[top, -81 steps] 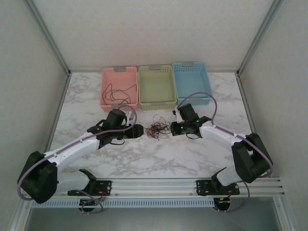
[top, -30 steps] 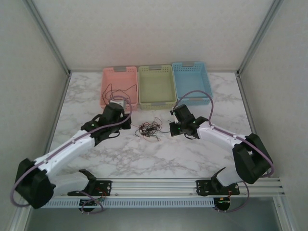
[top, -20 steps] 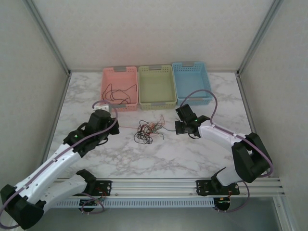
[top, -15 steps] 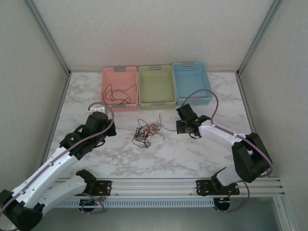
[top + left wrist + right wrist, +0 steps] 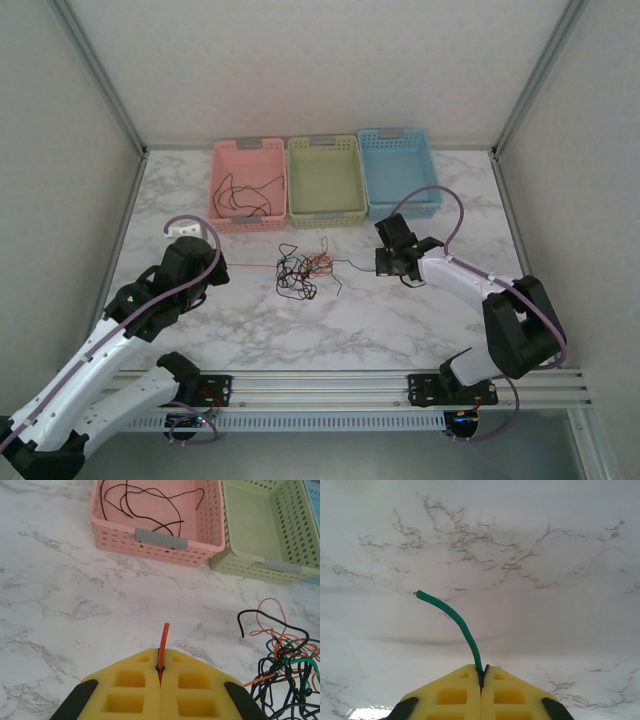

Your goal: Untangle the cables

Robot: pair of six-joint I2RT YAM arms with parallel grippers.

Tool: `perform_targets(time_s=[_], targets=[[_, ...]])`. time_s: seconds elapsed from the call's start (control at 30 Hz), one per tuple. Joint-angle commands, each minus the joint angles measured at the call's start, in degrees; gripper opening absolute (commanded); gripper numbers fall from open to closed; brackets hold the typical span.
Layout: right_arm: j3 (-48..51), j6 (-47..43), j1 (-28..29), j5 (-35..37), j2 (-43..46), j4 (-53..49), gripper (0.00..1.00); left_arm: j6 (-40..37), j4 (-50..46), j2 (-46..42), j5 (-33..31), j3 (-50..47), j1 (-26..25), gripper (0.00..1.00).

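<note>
pinching left claw (image 5: pixel 160 674) on orange cable (image 5: pixel 163 636), right claw (image 5: pixel 481 677) on green cable (image 5: pixel 451 613); tangle (image 5: pixel 286 661) half cropped

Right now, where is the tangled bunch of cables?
In the top view, the cable tangle lies on the table near its middle, just in front of the green basket.

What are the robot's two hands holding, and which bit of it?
The left gripper pinches an orange cable close to its end, with a short tip poking out. The right gripper pinches a green cable near its end too.
</note>
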State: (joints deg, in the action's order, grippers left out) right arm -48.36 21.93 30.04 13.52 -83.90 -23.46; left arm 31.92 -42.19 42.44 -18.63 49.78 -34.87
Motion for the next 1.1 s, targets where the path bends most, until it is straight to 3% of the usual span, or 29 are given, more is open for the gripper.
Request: perform_targets(time_s=[0.0,0.33,1.07], targets=[[0.64,1.08,-2.29,5.34,-0.57,-4.13,0.00,-0.72,-4.53,-2.13,-6.27,3.49,0.86,0.00],[-0.36,2.82,-2.88,10.65,-1.27,-6.06,0.00,-2.74,-8.08,-3.04,-9.67,7.17,0.95,0.00],[1.21,3.82,-3.90,7.20,2.85,-4.38,0.00,-0.39,-3.92,-0.76,-3.08,2.02,0.94,0.00]])
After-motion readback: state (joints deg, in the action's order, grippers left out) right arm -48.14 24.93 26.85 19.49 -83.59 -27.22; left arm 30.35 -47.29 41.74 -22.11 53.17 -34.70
